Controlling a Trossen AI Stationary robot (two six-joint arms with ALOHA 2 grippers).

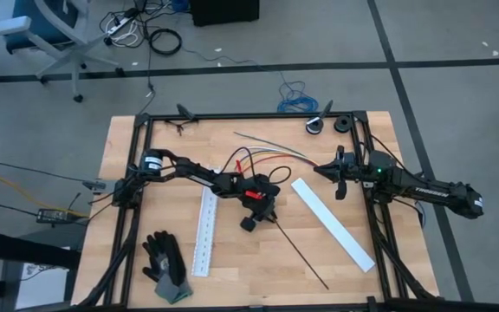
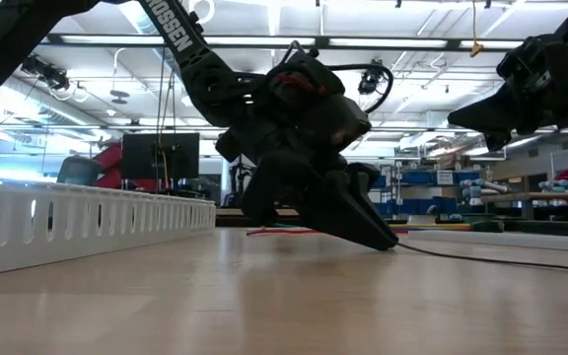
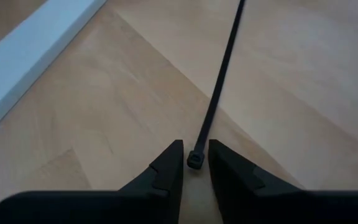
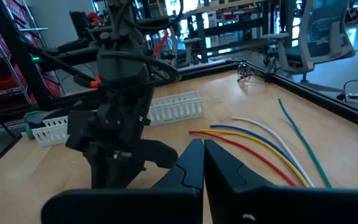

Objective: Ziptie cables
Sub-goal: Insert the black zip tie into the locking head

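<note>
My left tool (image 3: 196, 163) is nearly pinched on the ziptie (image 3: 219, 93) head, flat on desk (image 3: 129, 106); might skid out. Right tool (image 4: 202, 163) closed, empty.

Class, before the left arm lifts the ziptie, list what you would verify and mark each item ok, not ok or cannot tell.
1. Left gripper is down at the table, straddling the head of the ziptie: ok.
2. Its fingers are clamped on the head: not ok, a gap shows on both sides.
3. Ziptie lies flat and straight, nothing across it: ok.
4. Cables lie apart from the ziptie: ok.
5. Right gripper is shut, off to the side beyond the cables: ok.
6. White strip is clear of the ziptie: ok.
</note>
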